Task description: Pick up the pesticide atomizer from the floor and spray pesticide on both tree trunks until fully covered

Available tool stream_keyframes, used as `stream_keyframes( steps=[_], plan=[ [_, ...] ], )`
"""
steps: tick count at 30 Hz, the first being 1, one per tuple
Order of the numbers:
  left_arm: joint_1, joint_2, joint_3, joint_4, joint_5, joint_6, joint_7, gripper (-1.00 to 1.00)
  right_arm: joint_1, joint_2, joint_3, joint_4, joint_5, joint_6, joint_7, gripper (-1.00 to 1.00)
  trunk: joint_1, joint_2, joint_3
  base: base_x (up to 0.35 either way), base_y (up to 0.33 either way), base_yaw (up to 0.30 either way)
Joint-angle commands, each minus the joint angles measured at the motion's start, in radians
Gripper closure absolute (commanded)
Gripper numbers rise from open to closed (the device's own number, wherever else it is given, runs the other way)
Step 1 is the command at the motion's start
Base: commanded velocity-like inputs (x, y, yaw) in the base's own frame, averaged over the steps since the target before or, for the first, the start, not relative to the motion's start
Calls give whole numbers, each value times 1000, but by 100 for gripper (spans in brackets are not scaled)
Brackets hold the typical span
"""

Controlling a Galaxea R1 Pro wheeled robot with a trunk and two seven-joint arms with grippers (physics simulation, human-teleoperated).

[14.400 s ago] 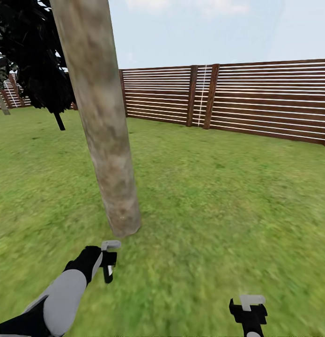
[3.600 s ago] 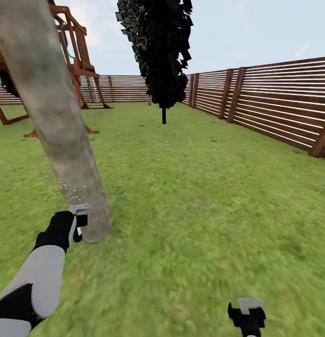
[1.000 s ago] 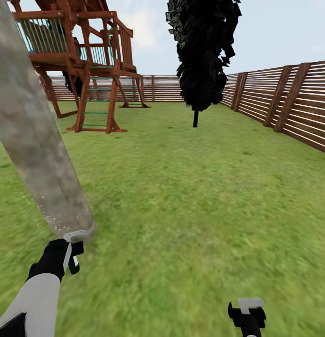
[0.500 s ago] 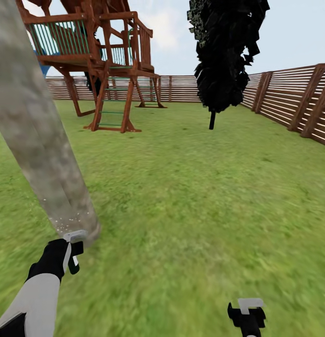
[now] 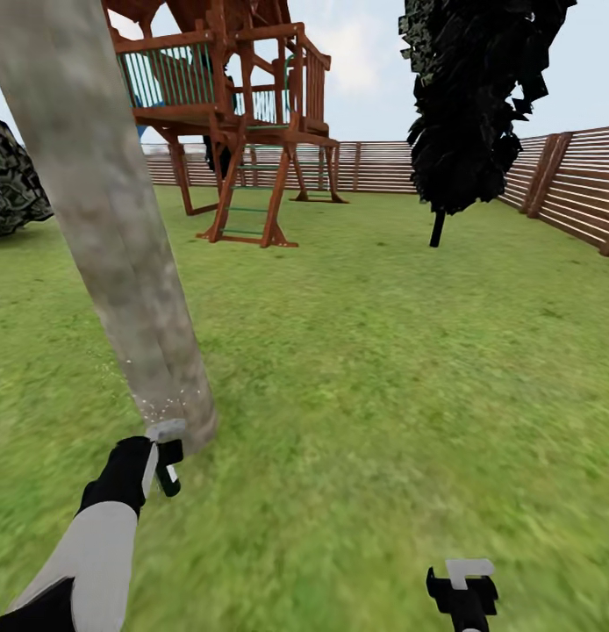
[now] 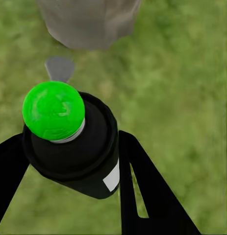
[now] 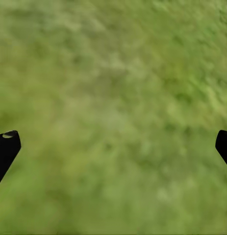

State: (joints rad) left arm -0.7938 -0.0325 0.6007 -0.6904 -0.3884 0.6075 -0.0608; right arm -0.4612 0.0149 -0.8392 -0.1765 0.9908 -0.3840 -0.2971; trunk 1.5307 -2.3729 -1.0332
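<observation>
Since a second ago my view has turned, and my left gripper (image 5: 168, 456) clenches the atomizer (image 6: 69, 142), seemingly spraying the tree trunk (image 5: 120, 237), while my right gripper (image 5: 462, 586) is spread wide.

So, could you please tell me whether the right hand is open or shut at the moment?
Open. In the right wrist view the right hand has its two black fingertips far apart, with only blurred grass between them.

head high, wrists close over lawn (image 5: 383, 369)
</observation>
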Motion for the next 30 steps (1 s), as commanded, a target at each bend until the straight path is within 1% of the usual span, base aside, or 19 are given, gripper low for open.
stream_keyframes(
  steps=[1,2,3,4,5,6,8,9,10,11,14,15,18,20,23,25,26,28,30],
  plan=[
    [-19,5,4,-11,-12,7,-8,100,-1,0,-8,0,11,-3,-4,-100,0,0,-1,0,0,51],
    [-28,28,2,-25,-12,9,-21,100,-1,-1,-9,0,11,-3,-4,-100,0,0,-1,0,0,21],
    [-27,64,1,-47,-12,12,-53,100,-1,-1,-8,0,11,-3,-4,-100,0,0,-1,0,0,11],
    [-25,106,-4,-87,-13,16,-129,100,-1,-1,-8,0,11,-3,-4,-100,0,0,-1,0,0,4],
    [-25,113,-5,-102,-16,17,-153,100,-1,0,-8,1,11,-3,-4,-100,0,0,-1,0,0,2],
    [-28,111,-9,-108,-17,19,-166,100,-1,-1,-8,1,11,-3,-4,-100,0,0,-1,0,0,0],
    [-40,61,-103,-114,-18,46,-174,100,-1,-1,-8,0,11,-3,-4,-100,0,0,-1,0,0,0],
    [-75,22,-155,-119,-16,100,-175,100,-1,-1,-9,0,11,-3,-4,-100,0,0,-1,0,0,0],
    [-107,21,-167,-120,-15,134,-178,100,-1,-1,-9,0,11,-3,-4,-100,0,0,-1,0,0,0],
    [-114,36,-166,-121,-15,143,-181,100,-1,-2,-9,0,11,-3,-4,-100,0,0,-1,0,0,0],
    [-109,137,-164,-120,-11,149,-186,100,-1,-2,-9,0,11,-3,-4,-100,0,0,-1,0,0,0],
    [-107,141,-167,-120,-11,149,-186,100,-1,-2,-9,0,11,-3,-4,-100,0,0,-1,0,0,0],
    [-117,131,-171,-121,-11,149,-185,100,-1,-2,-9,0,11,-3,-4,-100,0,0,-1,0,0,0],
    [-129,104,-173,-122,-9,153,-185,100,-1,-1,-9,0,11,-3,-4,-100,0,0,-1,0,0,0],
    [-132,125,-167,-133,-10,153,-185,100,-1,-2,-9,0,11,-3,-4,-100,0,0,-1,0,0,0],
    [-121,180,-165,-153,-10,153,-185,100,-1,-1,-9,0,11,-3,-4,-100,0,0,-1,0,0,0],
    [-119,194,-165,-155,-10,153,-185,100,-1,-1,-8,0,11,-3,-4,-100,0,0,-1,0,0,0],
    [-118,201,-164,-156,-10,153,-185,100,-1,-1,-8,0,11,-3,-4,-100,0,0,-1,0,0,0],
    [-117,198,-164,-158,-9,153,-185,100,-1,-1,-8,0,11,-3,-4,-100,0,0,-1,34,-114,27]
  ],
)
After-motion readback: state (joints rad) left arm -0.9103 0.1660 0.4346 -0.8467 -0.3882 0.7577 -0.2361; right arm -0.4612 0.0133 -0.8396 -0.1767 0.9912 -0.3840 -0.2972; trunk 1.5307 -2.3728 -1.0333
